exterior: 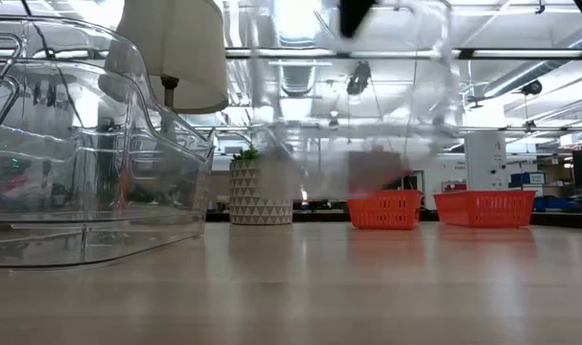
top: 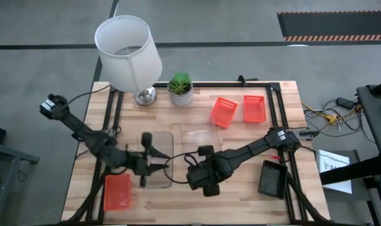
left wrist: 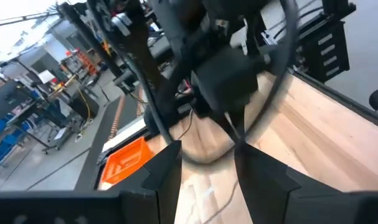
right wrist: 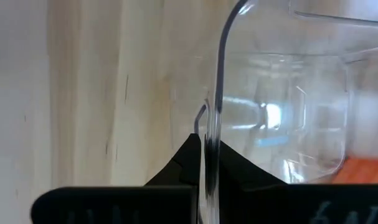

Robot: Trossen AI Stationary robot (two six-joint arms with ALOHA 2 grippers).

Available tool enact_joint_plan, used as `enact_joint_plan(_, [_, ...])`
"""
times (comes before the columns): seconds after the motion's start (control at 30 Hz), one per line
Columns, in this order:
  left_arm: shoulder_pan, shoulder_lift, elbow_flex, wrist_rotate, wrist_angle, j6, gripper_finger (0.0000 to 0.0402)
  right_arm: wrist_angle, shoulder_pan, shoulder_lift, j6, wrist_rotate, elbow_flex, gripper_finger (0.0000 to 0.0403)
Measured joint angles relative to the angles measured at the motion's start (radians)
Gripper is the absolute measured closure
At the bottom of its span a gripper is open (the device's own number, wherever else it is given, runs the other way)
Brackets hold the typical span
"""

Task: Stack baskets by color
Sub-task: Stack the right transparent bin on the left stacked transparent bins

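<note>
I see the right gripper (right wrist: pixel 207 163) pinched tight on the thin wall of a clear see-through plastic basket (right wrist: pixel 288 93), lifted off the wooden table (top: pixel 240 201) near its middle — in the low view that basket (exterior: pixel 353 115) hangs blurred in the air. The left gripper (top: pixel 154 162) is high in the air over another clear rectangular basket (top: pixel 157 160) resting on the table's left half; its fingers (left wrist: pixel 167 171) stand apart, and I cannot tell whether they grip anything. One flat orange plastic basket (top: pixel 118 192) lies at the near left corner. Two more orange baskets (top: pixel 224 111) (top: pixel 254 108) sit side by side toward the far right, and a black basket (top: pixel 273 178) rests near the right edge.
</note>
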Motion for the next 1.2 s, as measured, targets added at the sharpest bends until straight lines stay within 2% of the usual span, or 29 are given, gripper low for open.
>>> enact_joint_plan(0.17, [0.02, 0.067, 0.01, 0.056, 0.044, -0.002, 0.0269, 0.017, 0.0, 0.0, 0.041, -0.008, -0.129, 0.0394])
enact_joint_plan(0.47, [0.025, 0.086, 0.01, 0.065, 0.09, -0.061, 0.0269, 0.092, 0.0, -0.002, 0.083, 0.005, -0.274, 0.039])
enact_joint_plan(0.77, [0.027, 0.125, 0.011, 0.075, 0.15, -0.162, 0.0269, 0.138, 0.007, -0.031, 0.033, 0.033, -0.321, 0.0315])
enact_joint_plan(0.93, [0.035, 0.186, 0.044, 0.093, 0.174, -0.201, 0.0269, 0.2, 0.054, -0.165, 0.035, 0.1, -0.422, 0.0285])
enact_joint_plan(1.03, [0.044, 0.228, 0.071, 0.094, 0.189, -0.226, 0.0269, 0.276, 0.096, -0.273, 0.06, 0.16, -0.549, 0.0275])
enact_joint_plan(1.2, [0.067, 0.316, 0.123, 0.109, 0.203, -0.239, 0.0269, 0.516, 0.173, -0.481, 0.061, 0.273, -0.813, 0.0272])
